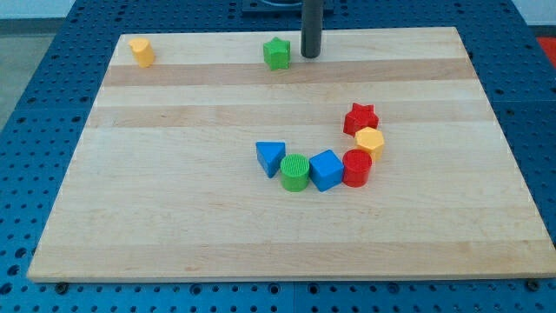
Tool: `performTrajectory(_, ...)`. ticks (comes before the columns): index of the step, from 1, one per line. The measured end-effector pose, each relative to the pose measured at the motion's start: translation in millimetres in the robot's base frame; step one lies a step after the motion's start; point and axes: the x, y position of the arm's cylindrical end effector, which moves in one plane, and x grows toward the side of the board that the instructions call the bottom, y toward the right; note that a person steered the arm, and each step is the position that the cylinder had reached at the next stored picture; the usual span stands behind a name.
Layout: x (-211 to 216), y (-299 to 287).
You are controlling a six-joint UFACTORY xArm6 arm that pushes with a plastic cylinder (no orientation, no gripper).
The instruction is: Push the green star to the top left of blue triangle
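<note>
The green star [277,53] sits near the view's top edge of the wooden board, a little left of centre. My tip [311,55] stands just to the star's right, a small gap apart. The blue triangle [269,157] lies near the board's middle, well below the star, at the left end of a curved row of blocks.
A green cylinder [295,172], a blue cube [326,169], a red cylinder [357,168], a yellow hexagon [370,141] and a red star [360,118] curve rightward from the triangle. A yellow block [142,51] stands at the top left corner. The board [174,217] lies on a blue pegboard.
</note>
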Motion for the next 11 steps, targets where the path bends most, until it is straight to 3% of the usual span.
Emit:
performTrajectory(7,-32.6,-48.5)
performTrajectory(11,24.9,-48.4)
